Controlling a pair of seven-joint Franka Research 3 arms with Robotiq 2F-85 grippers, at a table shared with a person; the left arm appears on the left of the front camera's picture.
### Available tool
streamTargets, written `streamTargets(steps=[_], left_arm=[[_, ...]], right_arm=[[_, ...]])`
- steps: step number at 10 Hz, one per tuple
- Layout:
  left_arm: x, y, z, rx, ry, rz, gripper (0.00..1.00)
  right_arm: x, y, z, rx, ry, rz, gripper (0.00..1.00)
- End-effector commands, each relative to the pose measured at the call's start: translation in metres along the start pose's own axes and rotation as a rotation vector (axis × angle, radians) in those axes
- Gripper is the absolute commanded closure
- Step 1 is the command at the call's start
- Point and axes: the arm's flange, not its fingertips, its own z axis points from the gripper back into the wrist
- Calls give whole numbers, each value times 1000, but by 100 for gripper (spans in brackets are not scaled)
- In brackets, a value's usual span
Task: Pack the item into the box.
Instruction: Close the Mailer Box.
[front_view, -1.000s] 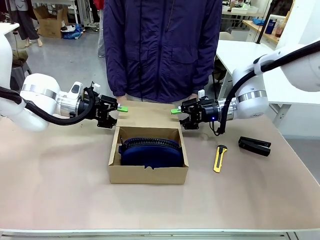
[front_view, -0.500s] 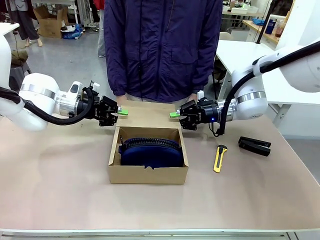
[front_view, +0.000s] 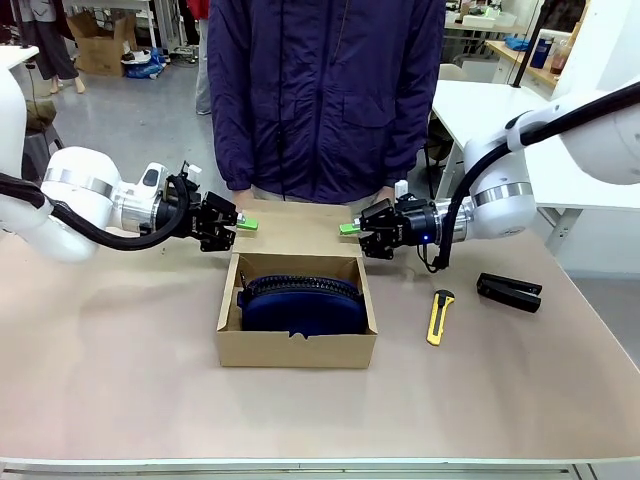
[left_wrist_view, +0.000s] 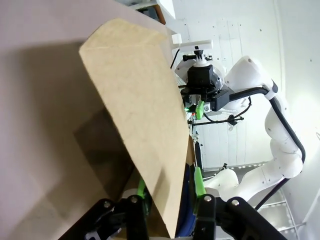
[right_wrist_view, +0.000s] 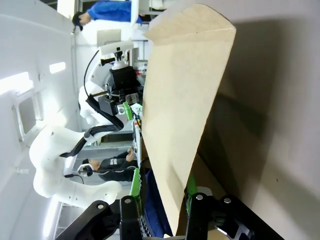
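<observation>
- The pouch (front_view: 300, 302) is down inside the box (front_view: 297, 350), zipper side up and filling it almost wall to wall. I'd call the packing half done.
- The lid flap (front_view: 295, 228) lies back behind the box's rear wall, so the box is open on top. As I judge it, closing is what's left.
- My left jaws are clamped on the flap's left edge, just behind the box's rear left corner. In the left wrist view the cardboard runs right between my green pads (left_wrist_view: 199, 181).
- My right jaws are clamped on the flap's right edge, just behind the box's rear right corner, with cardboard between those pads (right_wrist_view: 135, 182) too.
- Both wrist views show the flap tilted, with its shadow on the worktop (front_view: 120, 360) beneath it.
- The yellow knife (front_view: 437, 316) and black stapler (front_view: 509, 291) lie to the right of the box, well apart from it.
- A person (front_view: 325, 100) stands beyond the box.
</observation>
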Motion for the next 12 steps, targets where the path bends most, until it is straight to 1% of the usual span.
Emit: streamTargets(steps=[1, 2, 4, 5, 6, 7, 9, 10, 11, 12], left_arm=[[-3, -19, 2, -5, -52, -128, 59], [-6, -28, 3, 12, -84, -175, 59], [-15, -49, 1, 28, -107, -266, 59], [-21, -56, 1, 33, -111, -305, 59], [-25, -60, 1, 40, -121, -331, 59], [-31, -63, 2, 65, -139, -388, 59], [-43, -66, 1, 159, -155, -569, 59], [-49, -70, 0, 159, -139, -636, 59], [-54, -75, -1, 157, -157, -699, 59], [-58, -80, 0, 137, -205, -741, 59]], right_arm=[[-10, 16, 3, 3, -42, 125, 60], [-17, 24, 3, -3, -49, 185, 60], [-32, 42, 4, -19, -91, 307, 60], [-39, 49, 5, -54, -128, 379, 60], [-42, 53, 6, -61, -145, 465, 60], [-46, 56, 4, -60, -132, 544, 60], [-52, 56, -2, -60, -158, 681, 60], [-55, 55, -3, -44, -169, 752, 60], [-59, 53, -4, -32, -156, 804, 60], [-62, 52, -5, -35, -136, 841, 60]])
